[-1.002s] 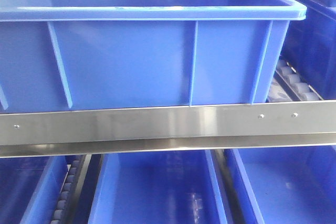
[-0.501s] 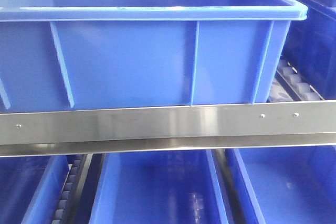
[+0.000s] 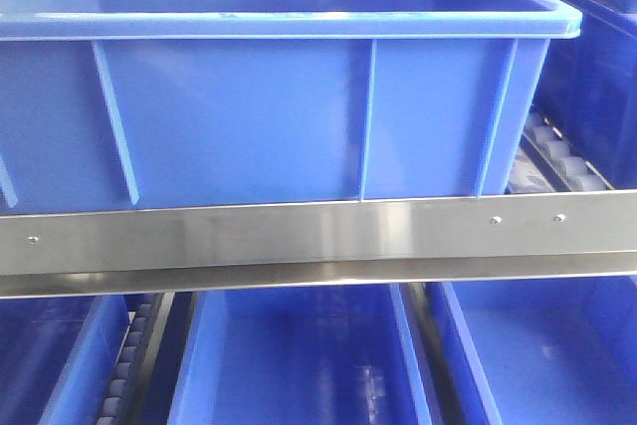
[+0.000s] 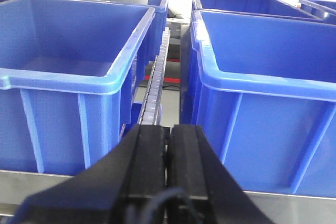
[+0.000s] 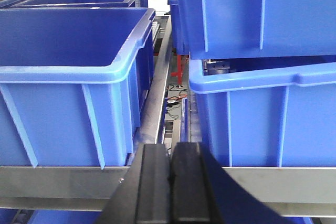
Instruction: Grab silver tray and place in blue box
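Note:
The silver tray is out of view in every frame. The blue box (image 3: pixel 279 106) fills the front view: a deep ribbed crate with a paler flanged rim, standing on a shelf, and what shows of its inside holds nothing. My left gripper (image 4: pixel 169 129) is shut with nothing between its black fingers; it points at the gap between two blue crates. My right gripper (image 5: pixel 170 148) is also shut and holds nothing. It faces a gap beside a wide blue crate (image 5: pixel 68 77).
A brushed steel rail (image 3: pixel 318 241) runs along the shelf front under the crates. Narrower blue bins (image 3: pixel 299 355) sit on the level below. Roller tracks (image 4: pixel 156 85) lie between crates. Two crates are stacked at the right (image 5: pixel 262 14).

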{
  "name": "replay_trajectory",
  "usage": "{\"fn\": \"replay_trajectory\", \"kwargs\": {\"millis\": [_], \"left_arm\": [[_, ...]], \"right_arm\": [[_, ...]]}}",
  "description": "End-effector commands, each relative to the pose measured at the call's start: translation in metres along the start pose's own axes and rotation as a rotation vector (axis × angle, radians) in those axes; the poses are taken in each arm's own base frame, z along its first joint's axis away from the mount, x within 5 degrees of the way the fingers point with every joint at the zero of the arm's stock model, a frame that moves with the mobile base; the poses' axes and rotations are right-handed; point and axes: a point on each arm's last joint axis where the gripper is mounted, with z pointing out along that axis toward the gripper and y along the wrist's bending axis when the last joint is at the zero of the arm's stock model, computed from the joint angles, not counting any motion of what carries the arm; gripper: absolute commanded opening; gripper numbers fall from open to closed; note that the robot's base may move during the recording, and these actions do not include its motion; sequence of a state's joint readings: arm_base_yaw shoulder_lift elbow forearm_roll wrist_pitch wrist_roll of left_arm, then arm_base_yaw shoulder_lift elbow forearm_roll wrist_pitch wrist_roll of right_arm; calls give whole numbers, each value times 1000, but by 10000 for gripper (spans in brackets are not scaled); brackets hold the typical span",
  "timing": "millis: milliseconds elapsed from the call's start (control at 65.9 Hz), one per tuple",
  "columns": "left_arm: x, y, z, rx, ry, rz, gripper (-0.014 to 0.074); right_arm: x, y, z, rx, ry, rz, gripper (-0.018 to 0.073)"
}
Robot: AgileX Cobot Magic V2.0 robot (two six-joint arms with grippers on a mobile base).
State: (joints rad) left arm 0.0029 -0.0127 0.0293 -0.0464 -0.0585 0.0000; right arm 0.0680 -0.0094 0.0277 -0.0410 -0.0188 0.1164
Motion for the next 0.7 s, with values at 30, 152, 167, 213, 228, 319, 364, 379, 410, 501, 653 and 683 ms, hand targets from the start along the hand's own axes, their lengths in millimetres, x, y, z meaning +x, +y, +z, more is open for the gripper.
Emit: {"fn": "replay_trajectory", "kwargs": {"millis": [30,152,167,213,228,319,364,379,410,501,653,683], "left_arm": [[-3,0,-1,0,-85,-22,-11],[-2,0,-1,0,-79,-22,-11],[-2,0,-1,1,-77,-22,-11],[-1,0,-1,1,-71,-22,-11],[-1,0,-1,1,-68,-22,-11],[-1,-1,-1,22,-65,-10,-11],[-1,-2,-1,34,-65,0,-11],[-1,-2,-1,40,-65,4,-11],[-1,-2,-1,47,-64,7,-11],[-1,-3,-1,65,-64,4,-11],[-1,-3,-1,65,-64,4,-11],[-1,-3,-1,65,-64,4,-11]], "right_arm": [[-15,1,-3,-6,-122,-24,57],[-15,1,-3,-6,-122,-24,57],[-15,1,-3,-6,-122,-24,57],[-15,1,-3,-6,-122,-24,57],[-15,1,-3,-6,-122,-24,57],[-15,1,-3,-6,-122,-24,57],[-15,1,-3,-6,-122,-24,57],[-15,1,-3,-6,-122,-24,57],[-15,1,-3,-6,-122,-24,57],[-15,1,-3,-6,-122,-24,57],[-15,1,-3,-6,-122,-24,57],[-15,1,-3,-6,-122,-24,57]]}}
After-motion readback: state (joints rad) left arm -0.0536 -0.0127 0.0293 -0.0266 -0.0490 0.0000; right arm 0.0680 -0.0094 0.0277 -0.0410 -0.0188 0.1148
